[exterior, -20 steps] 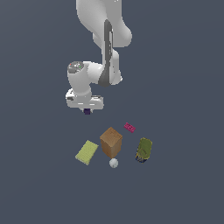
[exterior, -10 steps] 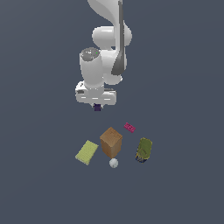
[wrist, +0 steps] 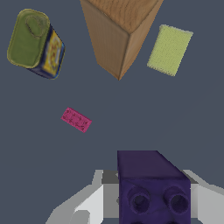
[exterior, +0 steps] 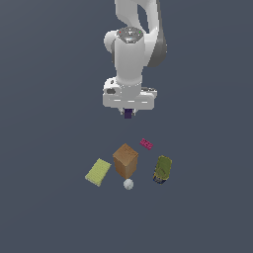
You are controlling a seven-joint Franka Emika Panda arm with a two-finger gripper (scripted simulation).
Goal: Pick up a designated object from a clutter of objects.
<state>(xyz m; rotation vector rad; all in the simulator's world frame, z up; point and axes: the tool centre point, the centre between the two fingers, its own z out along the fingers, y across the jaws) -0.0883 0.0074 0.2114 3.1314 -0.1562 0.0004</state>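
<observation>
The scene is a plain, flat slate-grey surface [exterior: 44,212] with no walls, edges or furnishings showing; the same even grey fills the whole field in both views. The white, smooth-shelled arm hangs over it, and its gripper [exterior: 128,111] is closed on the purple block [exterior: 128,113], which sits clamped between the white fingers [wrist: 89,205] directly under the palm, clear of the surface. In the wrist view the block [wrist: 151,186] is a dark purple, matte, boxy piece with two round sockets in the face turned toward the camera, and the pale finger bodies stand close against its two sides. The rest of the clutter lies on the surface below the hand, all of it apart from the held block. The magenta-pink brick [exterior: 146,144] is flat, small and studded on top, and is the item nearest beneath the gripper. Past it stands the brown box [exterior: 125,160], a tall block with a wood-grain texture and sharp edges. To one side of the box lies the yellow-green pad [exterior: 98,171], thin, rectangular and slightly grainy; to the other lies the olive-green pack [exterior: 162,168], rounded at the corners with a dark blue and yellow side panel seen from the wrist [wrist: 35,43]. A small white ball [exterior: 128,184] rests just beyond the box, farthest from the hand, seen only in the exterior view.
</observation>
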